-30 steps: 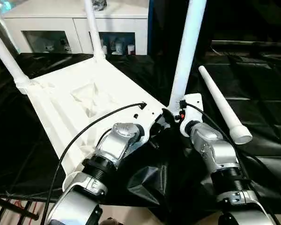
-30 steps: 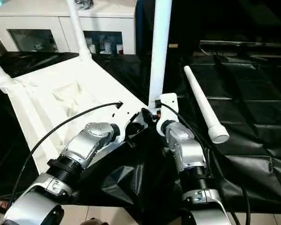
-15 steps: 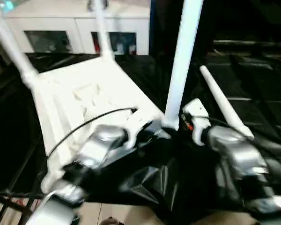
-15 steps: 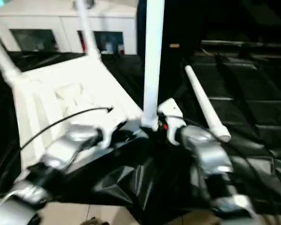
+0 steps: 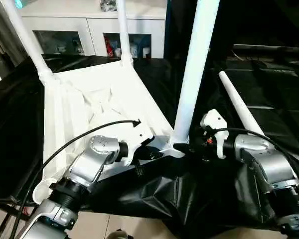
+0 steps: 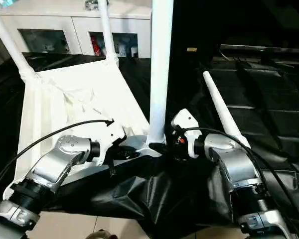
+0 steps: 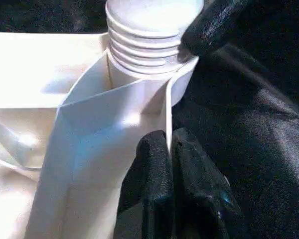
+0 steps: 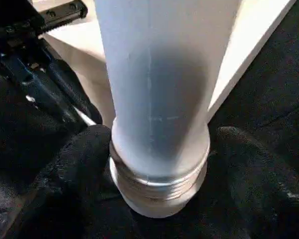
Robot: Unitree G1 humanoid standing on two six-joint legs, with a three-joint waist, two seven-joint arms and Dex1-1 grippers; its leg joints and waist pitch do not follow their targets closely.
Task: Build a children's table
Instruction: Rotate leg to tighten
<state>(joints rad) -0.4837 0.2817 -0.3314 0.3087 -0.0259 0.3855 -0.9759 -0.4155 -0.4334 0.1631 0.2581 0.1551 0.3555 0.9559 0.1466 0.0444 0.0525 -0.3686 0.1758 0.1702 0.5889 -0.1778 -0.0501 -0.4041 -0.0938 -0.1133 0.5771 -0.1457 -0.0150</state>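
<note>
The white tabletop point(image 5: 89, 107) lies ribbed side up on the black cloth. Legs stand in its two far corners point(image 5: 27, 42) point(image 5: 122, 30). A third leg point(image 5: 194, 74) stands upright in the near right corner socket point(image 5: 175, 145), its threaded base point(image 8: 157, 191) partly above the socket. My right gripper point(image 5: 194, 147) is shut on that leg's base, one finger point(image 8: 84, 164) on each side. My left gripper point(image 7: 169, 138) is shut on the tabletop's thin edge wall just beside the socket. A fourth leg point(image 5: 239, 109) lies loose on the cloth to the right.
The black-draped work table point(image 5: 269, 79) runs on to the right and back. A white cabinet with glass doors point(image 5: 79, 30) stands behind it. The cloth bunches in folds point(image 5: 159, 194) at the near edge, below the socket corner. A black cable point(image 5: 79, 144) arcs over my left forearm.
The camera has shifted. My right forearm has swung out to the right, turning its gripper around the leg's base. The left gripper keeps its hold on the tabletop.
</note>
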